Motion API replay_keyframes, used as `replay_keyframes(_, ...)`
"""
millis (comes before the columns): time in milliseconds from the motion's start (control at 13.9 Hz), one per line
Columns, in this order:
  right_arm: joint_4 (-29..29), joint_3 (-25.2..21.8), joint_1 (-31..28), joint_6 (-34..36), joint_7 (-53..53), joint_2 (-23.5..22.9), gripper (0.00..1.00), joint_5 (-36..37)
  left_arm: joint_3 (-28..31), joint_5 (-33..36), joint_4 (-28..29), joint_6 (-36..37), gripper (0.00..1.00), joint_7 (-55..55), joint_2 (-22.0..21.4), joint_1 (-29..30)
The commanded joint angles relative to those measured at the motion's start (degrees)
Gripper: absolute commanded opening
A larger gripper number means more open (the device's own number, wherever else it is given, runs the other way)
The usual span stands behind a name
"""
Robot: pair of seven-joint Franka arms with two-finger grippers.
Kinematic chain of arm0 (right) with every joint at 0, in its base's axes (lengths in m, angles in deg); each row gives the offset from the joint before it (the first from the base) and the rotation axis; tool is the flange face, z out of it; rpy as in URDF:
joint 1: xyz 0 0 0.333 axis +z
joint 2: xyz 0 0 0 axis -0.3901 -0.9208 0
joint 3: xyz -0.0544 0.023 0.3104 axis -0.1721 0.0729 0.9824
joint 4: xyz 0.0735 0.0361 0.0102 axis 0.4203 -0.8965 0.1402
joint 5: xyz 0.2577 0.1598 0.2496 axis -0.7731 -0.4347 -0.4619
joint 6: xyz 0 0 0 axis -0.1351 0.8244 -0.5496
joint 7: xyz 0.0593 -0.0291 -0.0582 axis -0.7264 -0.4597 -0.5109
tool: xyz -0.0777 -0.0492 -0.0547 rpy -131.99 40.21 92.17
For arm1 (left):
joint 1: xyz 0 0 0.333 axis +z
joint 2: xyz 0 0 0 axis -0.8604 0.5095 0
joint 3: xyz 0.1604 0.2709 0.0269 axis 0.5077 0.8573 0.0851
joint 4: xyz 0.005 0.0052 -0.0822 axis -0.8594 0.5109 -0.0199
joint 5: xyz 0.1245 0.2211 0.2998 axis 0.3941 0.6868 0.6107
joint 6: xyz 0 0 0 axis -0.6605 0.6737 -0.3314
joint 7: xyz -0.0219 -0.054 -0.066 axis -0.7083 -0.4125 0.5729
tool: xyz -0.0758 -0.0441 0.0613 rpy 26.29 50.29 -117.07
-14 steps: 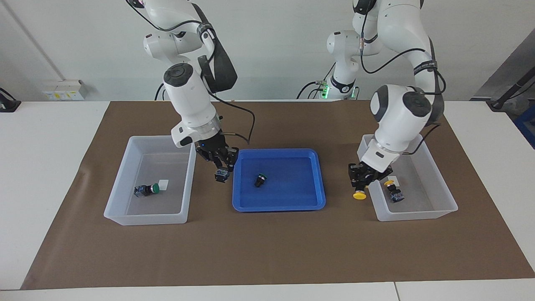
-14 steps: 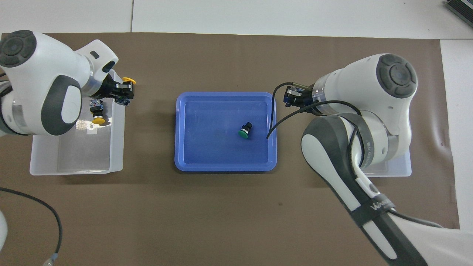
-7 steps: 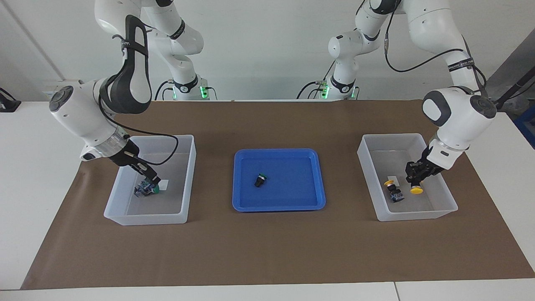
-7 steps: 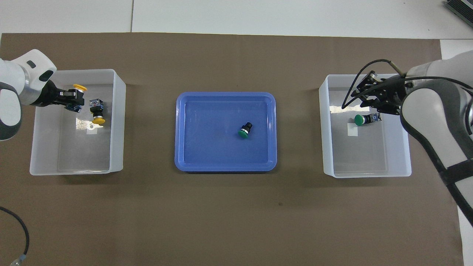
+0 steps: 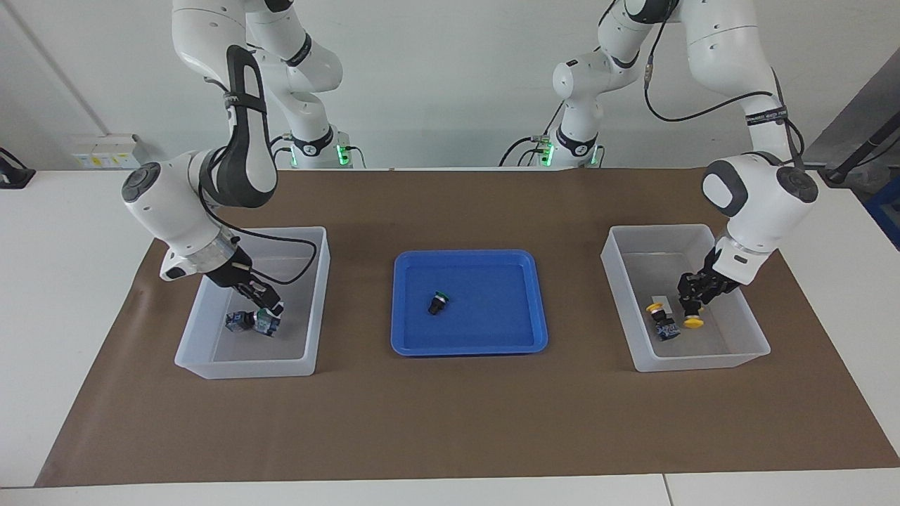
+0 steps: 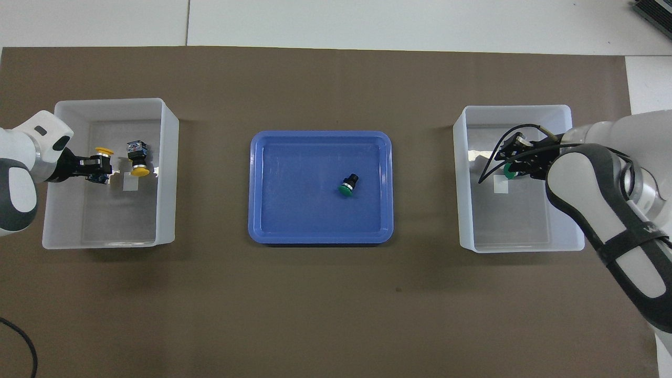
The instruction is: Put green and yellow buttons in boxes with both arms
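Note:
One green button [image 5: 437, 303] [image 6: 348, 185] lies on its side in the blue tray [image 5: 464, 346] [image 6: 320, 239]. My right gripper [image 5: 266, 308] [image 6: 517, 157] is down inside the clear box [image 5: 242, 369] [image 6: 520, 247] at the right arm's end. Two buttons [image 5: 238, 322] [image 5: 267, 325] lie just under it, and one green cap [image 6: 508, 171] shows from above. My left gripper [image 5: 692, 303] [image 6: 100, 167] is low in the other clear box [image 5: 696, 364] [image 6: 100, 242] with a yellow button [image 5: 694, 322] [image 6: 103, 151] at its tip. A second yellow button [image 5: 661, 320] [image 6: 137, 158] lies beside it.
A brown mat [image 5: 450, 422] covers the middle of the white table. The tray sits between the two boxes. A small white label [image 6: 129, 184] is stuck on the floor of the left arm's box, and another label [image 6: 501, 184] on the floor of the right arm's box.
The left gripper has shifted inside its box toward the robots, with the yellow button still at its tip. The right gripper has moved a little within its box, and a second button now shows beneath it.

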Motion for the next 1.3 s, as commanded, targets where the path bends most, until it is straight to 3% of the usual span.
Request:
replay_keyframes(0, -1.2, 0.2, -0.1, -0.5, -7.1, 1.4, 1.00, -1.3, -0.2, 0.0, -0.1, -0.8, 0.75, -3.9, -0.6, -0.7)
replay_keyframes(216, 2.5, 0.8, 1.5, 3.1, -13.9, 2.4, 1.00, -0.4, -0.1, 0.0, -6.5, 6.9, 0.75, -4.2, -0.1, -1.9)
replay_keyframes(361, 5.9, 0.8, 4.6, 6.0, -13.7, 2.9, 1.00, 5.0, -0.2, 0.0, -12.7, 15.2, 0.76, -4.1, -0.2, -2.6)
replay_keyframes(577, 9.8, 0.8, 10.2, 7.4, -7.1, 3.3, 1.00, 17.4, 0.0, 0.1, -21.5, 28.2, 0.82, -5.9, -0.7, -5.2)
replay_keyframes(794, 13.4, 0.5, 14.8, 12.2, -1.6, 3.3, 1.00, 18.4, -0.4, 0.4, -29.6, 40.8, 0.93, -11.0, -0.9, -8.2)
replay_keyframes(866, 14.9, 0.5, 15.4, 13.4, -0.6, 3.3, 1.00, 20.5, -0.1, 0.6, -30.3, 42.6, 1.00, -12.7, -1.1, -9.9)
replay_keyframes(1227, 24.7, 0.1, 12.8, 25.8, -1.2, 4.7, 1.00, 23.3, -1.3, 2.0, -30.3, 48.7, 1.00, -12.1, -9.0, -11.9)
